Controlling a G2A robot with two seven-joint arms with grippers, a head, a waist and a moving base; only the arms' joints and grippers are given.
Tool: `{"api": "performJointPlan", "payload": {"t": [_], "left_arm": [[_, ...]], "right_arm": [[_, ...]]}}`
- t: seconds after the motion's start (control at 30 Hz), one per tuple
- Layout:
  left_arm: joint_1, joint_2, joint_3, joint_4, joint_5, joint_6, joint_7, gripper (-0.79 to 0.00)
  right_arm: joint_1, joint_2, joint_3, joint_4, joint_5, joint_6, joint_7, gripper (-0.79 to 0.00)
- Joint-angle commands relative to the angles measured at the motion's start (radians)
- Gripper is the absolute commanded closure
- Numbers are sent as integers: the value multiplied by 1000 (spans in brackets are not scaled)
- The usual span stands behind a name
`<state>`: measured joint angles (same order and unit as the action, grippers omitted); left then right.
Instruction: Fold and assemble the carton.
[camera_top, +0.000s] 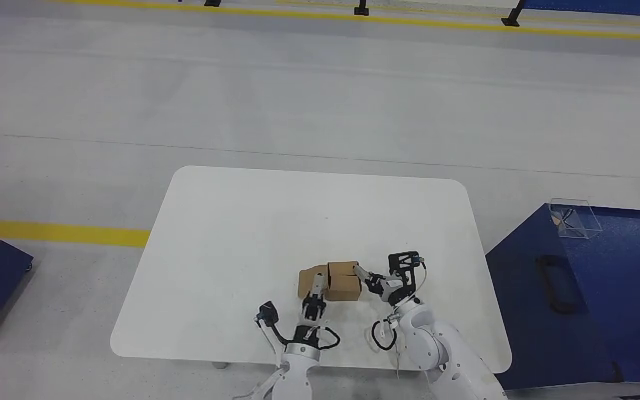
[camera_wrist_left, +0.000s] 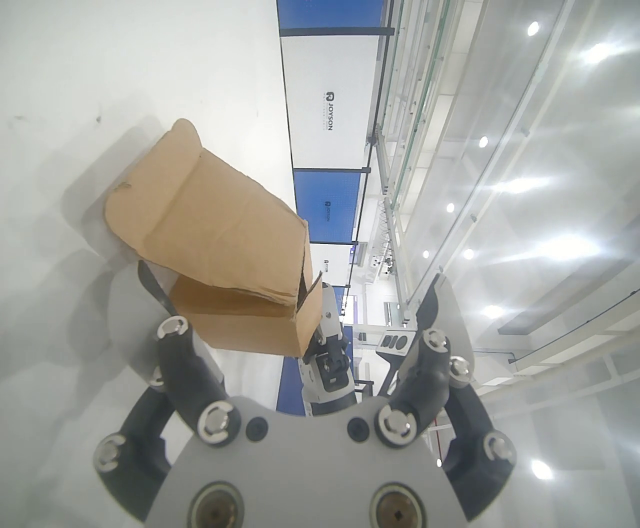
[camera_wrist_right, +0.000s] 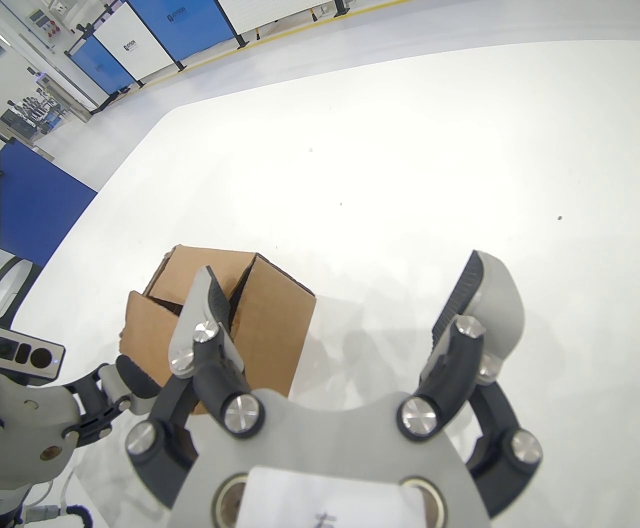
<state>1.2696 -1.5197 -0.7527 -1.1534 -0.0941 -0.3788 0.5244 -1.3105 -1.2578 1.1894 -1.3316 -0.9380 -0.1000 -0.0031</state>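
Top view: we see the half-folded brown carton (camera_top: 331, 281) on the white surface (camera_top: 250, 230), flaps loose, left jaws touching its near edge, right jaws just beside its right end.
Left wrist view: we find the left jaws spread, one finger (camera_wrist_left: 152, 285) at the carton's loose flap.
Right wrist view: our right jaws spread, one finger (camera_wrist_right: 212, 300) against the carton's side.

Both arms lie forward and low, converging so that the left gripper (camera_top: 316, 292) and right gripper (camera_top: 366, 281) sit close together, tips angled toward each other; the left gripper's fingers (camera_wrist_left: 442, 320) are spread wide apart; the right gripper's fingers (camera_wrist_right: 492, 290) are likewise parted, with their ribbed black pads facing inward.
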Motion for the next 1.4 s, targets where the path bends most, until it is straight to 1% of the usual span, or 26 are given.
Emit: {"api": "performJointPlan", "payload": {"t": [0.0, 0.13, 0.23, 0.3, 0.4, 0.63, 0.7, 0.87, 1.0, 1.13, 1.27, 1.37], "left_arm": [[-1, -4, -6, 14, 4, -21, 2, -785], [-9, -12, -22, 46, -6, -62, -1, -785], [-11, -20, -34, 74, -36, -134, -13, -785], [-22, -25, -43, 108, -71, -174, -45, -785], [-39, -34, -52, 154, -74, -242, -54, -785], [-71, -59, -56, 239, -22, -380, -18, -785], [-78, -65, -60, 260, -14, -407, -8, -785], [-93, -79, -73, 284, 45, -487, 25, -785], [-97, -89, -80, 281, 110, -499, 56, -785], [-102, -98, -88, 272, 144, -484, 65, -785], [-101, -104, -95, 260, 191, -488, 64, -785], [-96, -108, -103, 253, 227, -467, 82, -785]], "right_arm": [[0, 0, 0, 0, 0, 0, 0, -785], [0, 0, 0, 0, 0, 0, 0, -785], [0, 0, 0, 0, 0, 0, 0, -785], [0, 0, 0, 0, 0, 0, 0, -785], [0, 0, 0, 0, 0, 0, 0, -785], [0, 0, 0, 0, 0, 0, 0, -785], [0, 0, 0, 0, 0, 0, 0, -785], [0, 0, 0, 0, 0, 0, 0, -785], [0, 0, 0, 0, 0, 0, 0, -785], [0, 0, 0, 0, 0, 0, 0, -785], [0, 0, 0, 0, 0, 0, 0, -785], [0, 0, 0, 0, 0, 0, 0, -785]]}}
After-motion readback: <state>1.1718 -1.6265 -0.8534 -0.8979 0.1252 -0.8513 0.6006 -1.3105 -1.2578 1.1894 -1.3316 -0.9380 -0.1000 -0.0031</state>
